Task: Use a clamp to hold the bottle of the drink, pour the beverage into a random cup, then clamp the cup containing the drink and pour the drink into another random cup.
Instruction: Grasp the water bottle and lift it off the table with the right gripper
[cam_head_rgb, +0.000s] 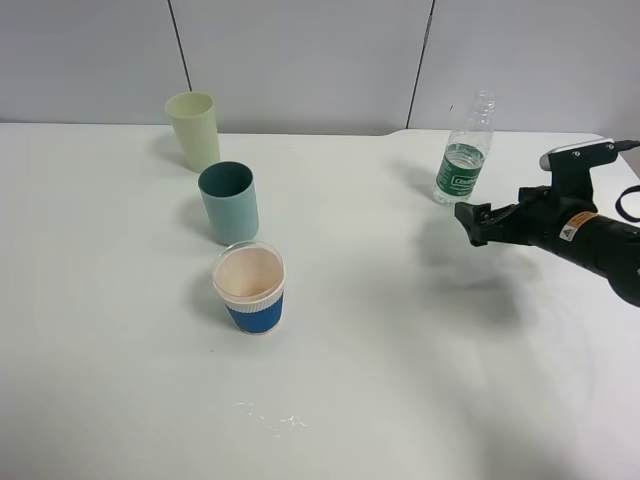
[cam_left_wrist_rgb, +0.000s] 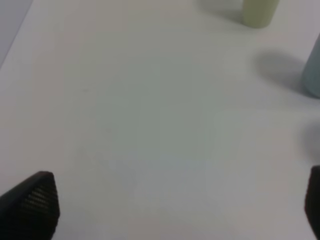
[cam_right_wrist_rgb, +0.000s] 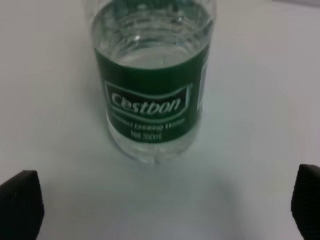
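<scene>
White tabletop (cam_head_rgb: 400, 400) fills the scene, with a few tiny specks (cam_head_rgb: 272, 418) near its front edge. Behind them on the left stand the blue cup (cam_head_rgb: 250, 290), then the teal cup (cam_head_rgb: 229, 203), then the pale cup (cam_head_rgb: 194, 130), all upright. On the right, the right gripper (cam_head_rgb: 477, 222) hovers wide apart and empty, just short of the bottle (cam_head_rgb: 463, 155) standing near the far edge. Grey wall panels (cam_head_rgb: 300, 60) close the back. The right wrist view shows the water (cam_right_wrist_rgb: 150, 55), reaching about the label's top. Only the left wrist view shows the left gripper (cam_left_wrist_rgb: 172, 205), spread wide over bare table and holding nothing.
</scene>
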